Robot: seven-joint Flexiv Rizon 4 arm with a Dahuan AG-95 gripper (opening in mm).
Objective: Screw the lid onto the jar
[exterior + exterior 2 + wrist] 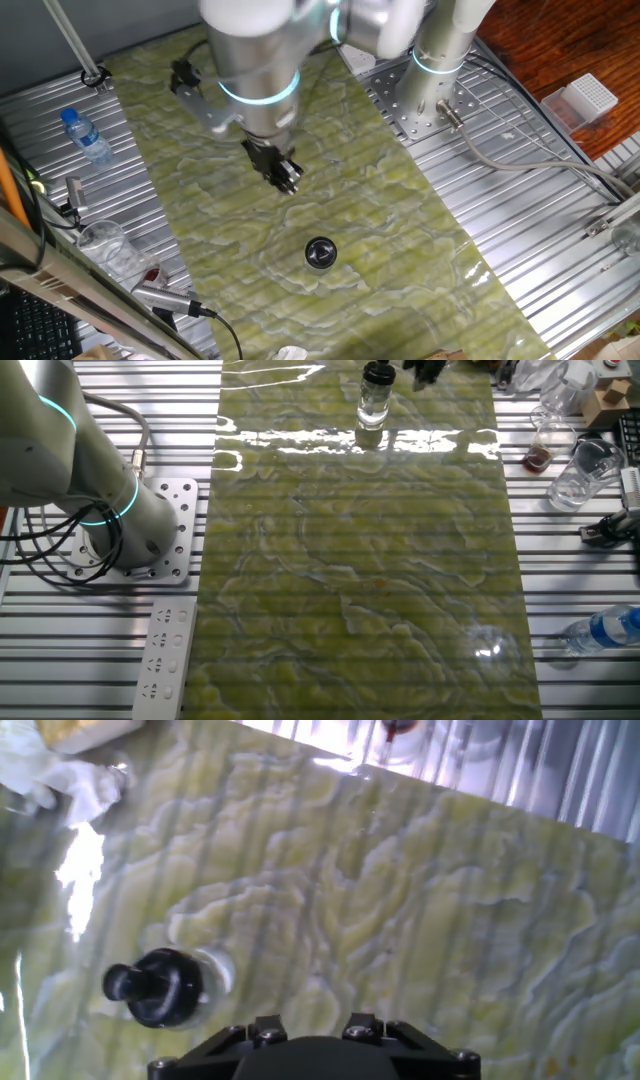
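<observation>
- End effector (286,176) hung over the green mat (330,210), arm reaching down from above; fingers looked close together, gripping nothing, though how far apart they stood was hard to tell.
- One jar (319,253) stood upright on the mat, one lid (320,249) sitting on top of it, apart from the end effector.
- One blue-capped bottle (88,136) stood on the desk (520,210) slats.
- Other fixed view showed the jar's clear body (374,405); hand view showed the lid (158,986) from above.
</observation>
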